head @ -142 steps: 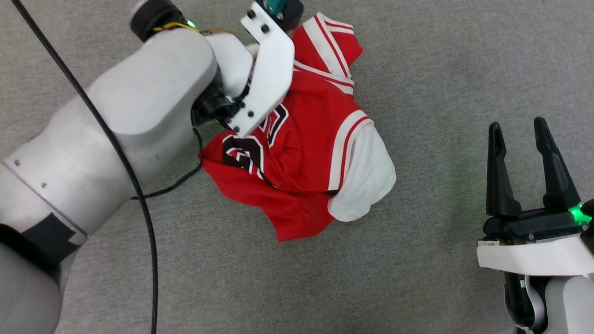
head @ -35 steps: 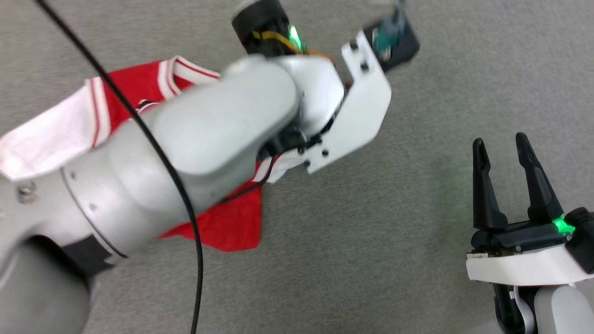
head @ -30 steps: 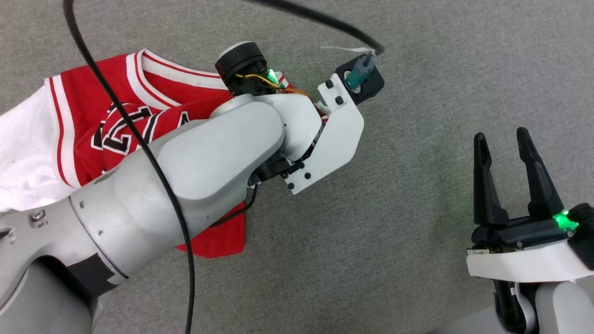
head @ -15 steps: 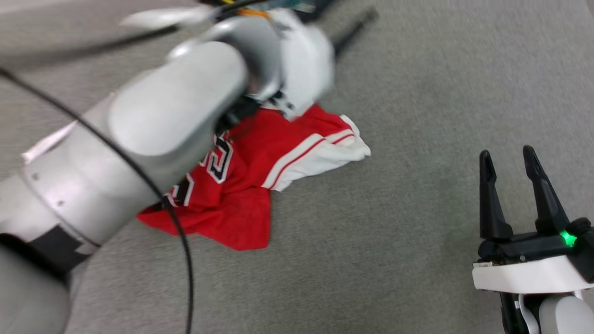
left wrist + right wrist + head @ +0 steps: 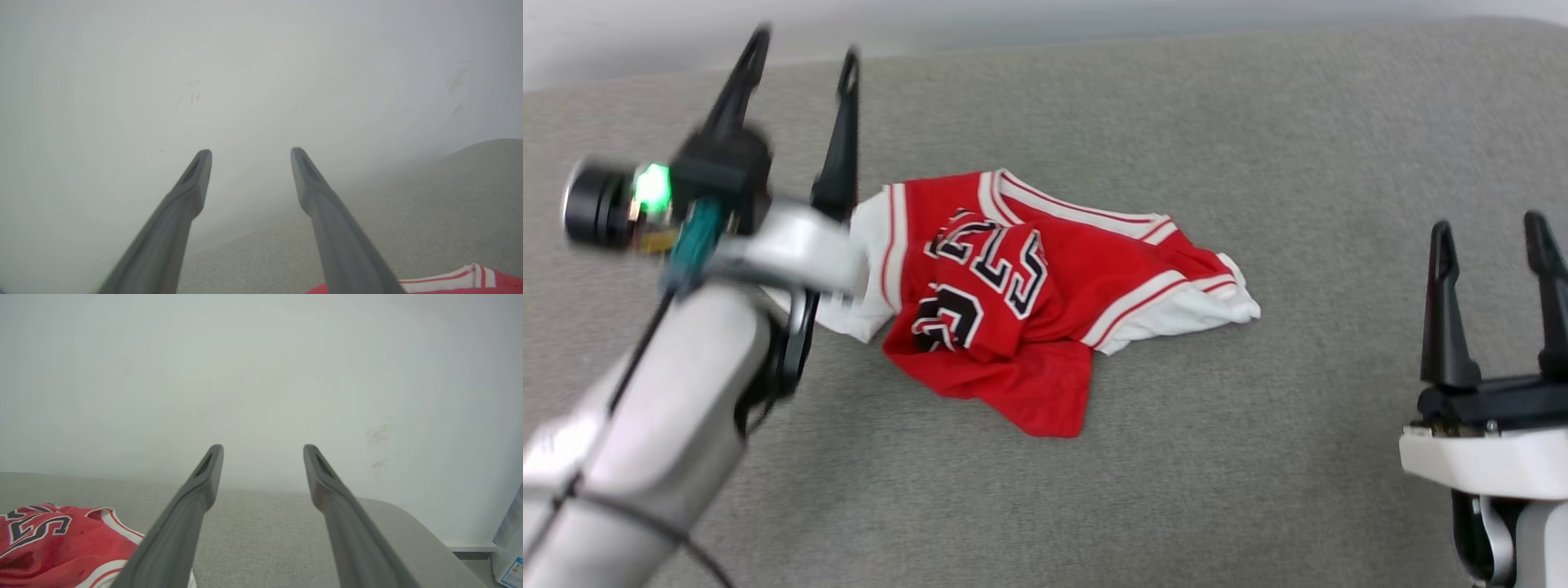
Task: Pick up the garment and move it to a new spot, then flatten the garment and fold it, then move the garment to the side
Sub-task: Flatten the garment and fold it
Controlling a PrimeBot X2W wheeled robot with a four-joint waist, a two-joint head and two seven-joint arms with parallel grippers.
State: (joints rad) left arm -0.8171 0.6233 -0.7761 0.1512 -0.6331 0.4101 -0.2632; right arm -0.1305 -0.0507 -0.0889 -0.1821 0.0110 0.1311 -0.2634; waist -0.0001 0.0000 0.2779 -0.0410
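Note:
The garment (image 5: 1045,286), a red jersey with white sleeves, striped trim and black white-outlined lettering, lies crumpled on the grey surface (image 5: 1258,163). Its lower hem points toward me. My left gripper (image 5: 803,59) is raised at the garment's left side, open, nothing between its fingers. In the left wrist view the left gripper (image 5: 250,152) points at the pale wall, with a corner of the garment (image 5: 470,281) at the bottom right. At the lower right my right gripper (image 5: 1489,227) stands open and empty, apart from the garment. The right wrist view has the garment (image 5: 61,547) at lower left of the right gripper (image 5: 263,448).
A pale wall (image 5: 261,375) rises just behind the grey surface's far edge (image 5: 1094,37). The surface's right end curves off in the right wrist view, with a white ledge (image 5: 470,548) and a box corner (image 5: 510,567) beyond. Bare grey surface lies around the garment.
My left gripper has opened, let go of the garment and lifted off to its left. The garment now lies dropped in a heap. The head camera has tilted up; the right gripper has risen.

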